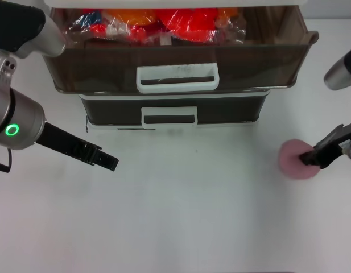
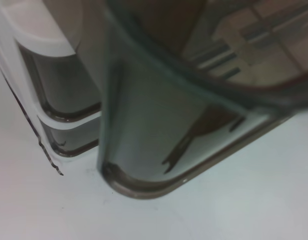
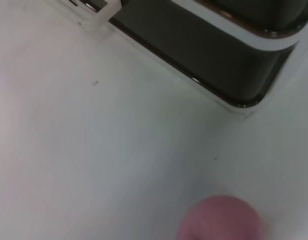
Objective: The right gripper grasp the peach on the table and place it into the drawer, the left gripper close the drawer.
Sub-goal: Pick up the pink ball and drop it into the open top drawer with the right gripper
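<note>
Right tool over the peach near the counter's right edge; grip state: cannot tell. Left tool idle, left side, state unclear. Drawer open. Risk: off-centre pinch rolls peach away.

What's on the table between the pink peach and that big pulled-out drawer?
Nothing. In the head view, only bare white table lies between the peach and the open drawer; the right gripper sits at the peach itself.

Bare table lies between both end effectors; the pulled-out drawer overhangs the closed drawer below it.
</note>
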You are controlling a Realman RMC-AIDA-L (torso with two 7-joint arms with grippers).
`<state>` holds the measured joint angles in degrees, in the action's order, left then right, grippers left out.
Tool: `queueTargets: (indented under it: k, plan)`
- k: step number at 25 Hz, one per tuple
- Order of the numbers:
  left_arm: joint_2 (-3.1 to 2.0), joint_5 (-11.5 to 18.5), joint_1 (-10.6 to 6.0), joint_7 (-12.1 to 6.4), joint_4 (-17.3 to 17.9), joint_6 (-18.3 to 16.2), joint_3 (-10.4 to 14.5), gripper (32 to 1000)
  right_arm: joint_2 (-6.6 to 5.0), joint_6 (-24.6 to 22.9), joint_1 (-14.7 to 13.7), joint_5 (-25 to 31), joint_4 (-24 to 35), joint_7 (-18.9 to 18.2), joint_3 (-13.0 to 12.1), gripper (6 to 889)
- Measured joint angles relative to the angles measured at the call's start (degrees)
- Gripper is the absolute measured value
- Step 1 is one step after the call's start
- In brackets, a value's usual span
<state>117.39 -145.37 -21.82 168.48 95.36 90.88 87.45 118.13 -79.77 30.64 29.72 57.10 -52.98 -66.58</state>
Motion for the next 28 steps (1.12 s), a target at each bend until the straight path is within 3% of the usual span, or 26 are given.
queueTargets:
  k: [8,16,21,24,28]
  plan:
    - [-0.05,-0.2,0.05,0.00,0.0,0.0,0.0,813,0.06,-7.1,-3.9,2.2,10.8,0.4,1.7,35]
    - [-0.06,0.0,0.09,0.00,0.0,0.0,0.0,813,0.04,-17.2,-5.9,4.6,25.2,0.4,6.2,36]
    - [-0.06,-0.2,-0.27,-0.06,0.0,0.0,0.0,813,-0.09,-23.9,-5.5,5.2,35.1,1.0,10.8,36]
    - [-0.06,-0.2,-0.32,-0.08,0.0,0.1,0.0,813,-0.37,-24.9,-5.5,5.2,39.5,3.3,10.4,36]
    - [-0.06,-0.3,-0.40,-0.09,0.0,0.3,0.0,813,-1.76,-25.6,-5.4,5.5,43.9,5.6,9.2,36]
